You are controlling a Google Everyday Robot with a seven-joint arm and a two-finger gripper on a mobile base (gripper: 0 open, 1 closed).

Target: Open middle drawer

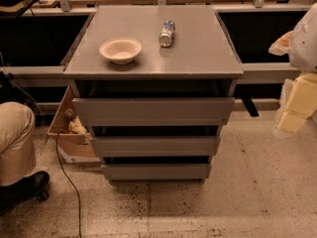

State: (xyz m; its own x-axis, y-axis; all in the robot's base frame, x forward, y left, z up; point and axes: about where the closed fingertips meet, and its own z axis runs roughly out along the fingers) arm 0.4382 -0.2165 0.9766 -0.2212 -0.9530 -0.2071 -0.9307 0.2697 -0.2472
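Observation:
A grey cabinet (153, 68) stands in the middle of the camera view with three flat, handleless drawer fronts stacked down its face. The middle drawer (154, 146) lies between the wider top drawer (153, 111) and the narrower bottom drawer (156, 171). A dark gap shows above its front panel. My gripper (296, 105), a pale yellowish shape under the white arm (304, 36), hangs at the right edge of the view. It is well to the right of the cabinet, about level with the top drawer, and touches nothing.
A cream bowl (121, 49) and a can (167, 33) lying on its side rest on the cabinet top. A person's leg (15, 143) and black shoe (22, 188) are at the left. A cardboard box (69, 128) and a black cable (67, 177) lie left of the cabinet.

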